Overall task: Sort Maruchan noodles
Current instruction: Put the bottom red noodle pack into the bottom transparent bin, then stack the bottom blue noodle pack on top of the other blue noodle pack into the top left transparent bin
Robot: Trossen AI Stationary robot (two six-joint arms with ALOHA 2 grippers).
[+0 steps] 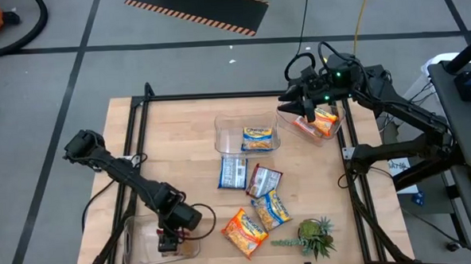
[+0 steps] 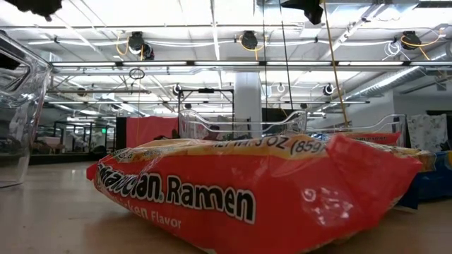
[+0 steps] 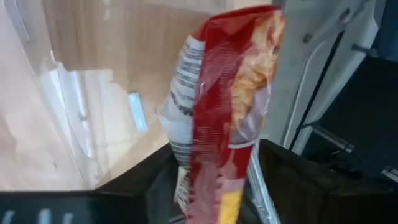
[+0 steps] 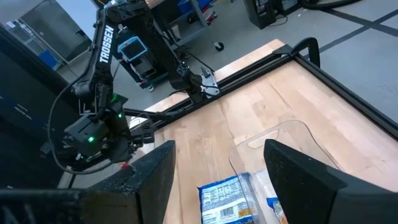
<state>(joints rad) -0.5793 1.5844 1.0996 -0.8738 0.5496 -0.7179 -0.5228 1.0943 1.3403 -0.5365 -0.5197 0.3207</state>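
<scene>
I am seeing the left claw (image 1: 170, 241) hanging over the clear bin (image 1: 137, 246) at the table's (image 1: 180, 134) near left corner. In the left wrist view a red packet (image 3: 227, 106) is standing on end between its fingers (image 3: 292, 180) — the fingers are spread and the wrapper is sitting between them, but I cannot tell whether they are gripping it.

Moving toward the middle, a second clear bin (image 1: 229, 132) is holding a blue-and-yellow packet (image 1: 257, 138). Near it, on the bare wood, a blue packet (image 1: 232, 173) and a dark red-brown packet (image 1: 263, 179) are lying side by side. Closer to the near edge another blue-and-yellow packet (image 1: 271, 209) is partly overlapping an orange packet (image 1: 244, 231). The green plant (image 1: 313, 237) is lying just right of them.

At the far right corner the right claw (image 1: 306, 109) is hovering over a third bin (image 1: 337, 132) that is holding orange packets (image 1: 323, 122) — its fingers are standing wide with nothing between them.
</scene>
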